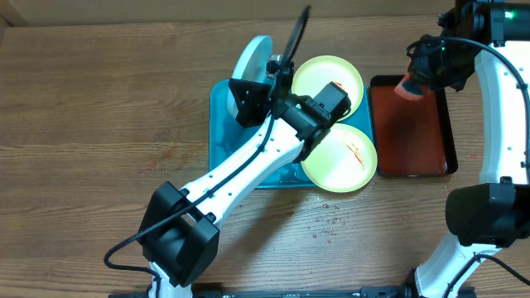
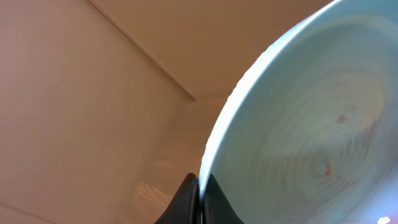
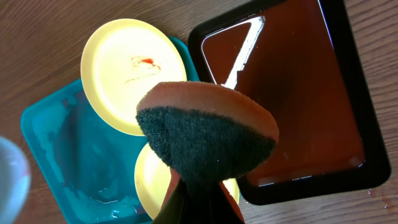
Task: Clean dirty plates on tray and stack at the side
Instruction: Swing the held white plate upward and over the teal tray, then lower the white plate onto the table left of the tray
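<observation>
Plate (image 2: 305, 124): stiff, likely slippery; grip the rim.
Left end effector (image 2: 200, 190): pinching plate rim above tray (image 1: 219, 141).
Right end effector (image 3: 198, 198): grasping sponge (image 3: 205, 130).

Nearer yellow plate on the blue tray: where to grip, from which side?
Pinch the rim of the nearer yellow plate at its front-right arc, coming from the right. It lies flat, and that arc seems to overhang the tray corner, leaving room for a finger beneath; the left arm covers its other side.
</observation>
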